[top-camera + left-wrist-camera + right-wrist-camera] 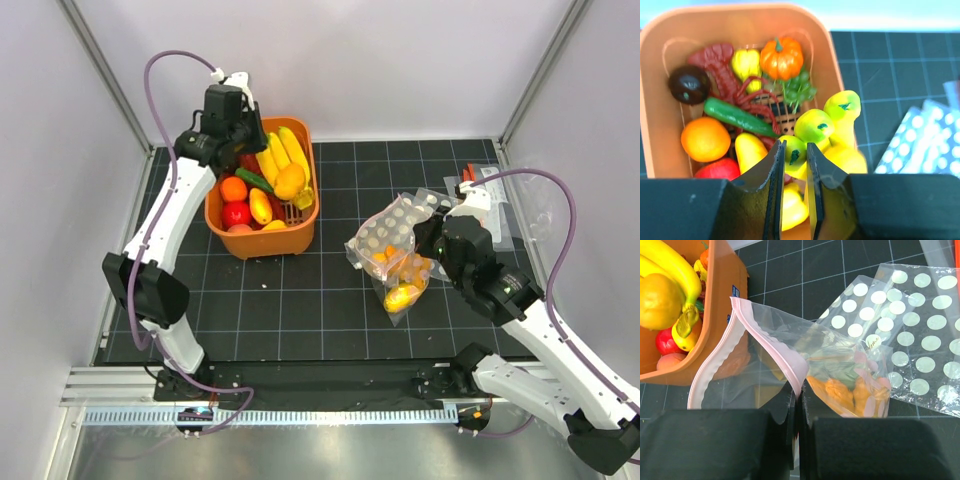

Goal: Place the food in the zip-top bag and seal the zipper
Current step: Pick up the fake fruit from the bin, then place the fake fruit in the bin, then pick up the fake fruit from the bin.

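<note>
The food fills an orange bin (262, 243): bananas (285, 150), an orange (705, 137), a pumpkin (781, 56), a green pepper (737, 116) and others. My left gripper (795, 145) is down over the bin (740, 12), also seen from above (243, 140). Its fingers stand close on either side of a yellow-green fruit tip (792, 156). My right gripper (797, 390) is shut on the pink zipper (765, 335) of the clear zip-top bag (770, 355). It holds the mouth open toward the bin. Orange and yellow food (840, 390) lies inside the bag (400, 275).
White-polka-dotted bags (920, 340) lie under and behind the clear bag, right of the bin (725, 285). Small clear bags with red-orange strips (480, 190) lie at the far right. White walls close in the black gridded mat (330, 310) on three sides.
</note>
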Tool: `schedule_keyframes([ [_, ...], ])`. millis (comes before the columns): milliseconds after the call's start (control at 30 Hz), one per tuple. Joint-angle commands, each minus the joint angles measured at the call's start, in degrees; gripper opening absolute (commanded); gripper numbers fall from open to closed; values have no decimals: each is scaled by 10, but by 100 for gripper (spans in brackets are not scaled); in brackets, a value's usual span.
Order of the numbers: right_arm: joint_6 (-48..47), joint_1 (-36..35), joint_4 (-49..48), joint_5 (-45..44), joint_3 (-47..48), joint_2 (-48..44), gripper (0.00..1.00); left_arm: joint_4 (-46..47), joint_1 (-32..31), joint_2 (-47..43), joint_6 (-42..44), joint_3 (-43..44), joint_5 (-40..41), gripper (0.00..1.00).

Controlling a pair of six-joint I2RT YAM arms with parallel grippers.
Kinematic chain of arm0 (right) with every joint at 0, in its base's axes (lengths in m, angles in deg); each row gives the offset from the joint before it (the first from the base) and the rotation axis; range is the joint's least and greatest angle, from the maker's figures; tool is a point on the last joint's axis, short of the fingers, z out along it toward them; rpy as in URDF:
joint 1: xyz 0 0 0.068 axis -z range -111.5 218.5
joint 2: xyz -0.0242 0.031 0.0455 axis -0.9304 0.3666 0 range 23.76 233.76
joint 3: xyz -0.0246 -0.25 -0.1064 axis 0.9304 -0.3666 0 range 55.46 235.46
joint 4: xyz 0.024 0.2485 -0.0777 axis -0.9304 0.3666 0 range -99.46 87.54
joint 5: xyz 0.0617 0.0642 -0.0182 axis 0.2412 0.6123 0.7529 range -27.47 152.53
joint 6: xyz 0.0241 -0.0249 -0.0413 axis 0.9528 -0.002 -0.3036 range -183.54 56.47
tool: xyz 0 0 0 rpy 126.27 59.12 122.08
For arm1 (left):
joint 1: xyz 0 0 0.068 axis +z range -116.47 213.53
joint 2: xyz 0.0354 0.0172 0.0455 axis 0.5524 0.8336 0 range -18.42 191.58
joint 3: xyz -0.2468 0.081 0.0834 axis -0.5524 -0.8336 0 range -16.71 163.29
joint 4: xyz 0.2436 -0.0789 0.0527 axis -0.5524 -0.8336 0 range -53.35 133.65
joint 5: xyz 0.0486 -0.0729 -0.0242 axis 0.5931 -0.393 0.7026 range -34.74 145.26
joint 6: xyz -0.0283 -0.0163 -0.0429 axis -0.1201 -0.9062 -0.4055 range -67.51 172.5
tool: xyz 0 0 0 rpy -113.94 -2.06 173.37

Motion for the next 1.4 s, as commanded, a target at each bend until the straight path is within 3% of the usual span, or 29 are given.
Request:
schedule_keyframes([
  [0,-1,1,-27,-13,11,1,1,46,-3,-8,-7,-25,-3,0],
  [467,0,1,-28,-7,11,-3,1,85,-3,-27,-7,-69,41,1],
  [533,-1,1,-27,-6,10,-4,1,85,-3,-24,-7,-69,39,6],
  [567,-1,1,-28,-6,10,-3,1,85,-3,-22,-9,-69,39,17],
  [600,-1,1,-28,-6,10,-3,1,81,-3,-21,-9,-69,39,50],
  [700,-1,1,-27,-7,10,-3,1,58,-3,-18,-8,-67,30,90],
  [800,-2,1,-27,-7,11,-4,1,1,-7,-18,-6,-69,24,100],
  [1100,-1,1,-26,-3,10,-4,1,-45,-31,-59,0,-205,71,100],
  [1367,0,1,-31,0,8,-2,1,-66,-27,86,-7,-180,118,100],
])
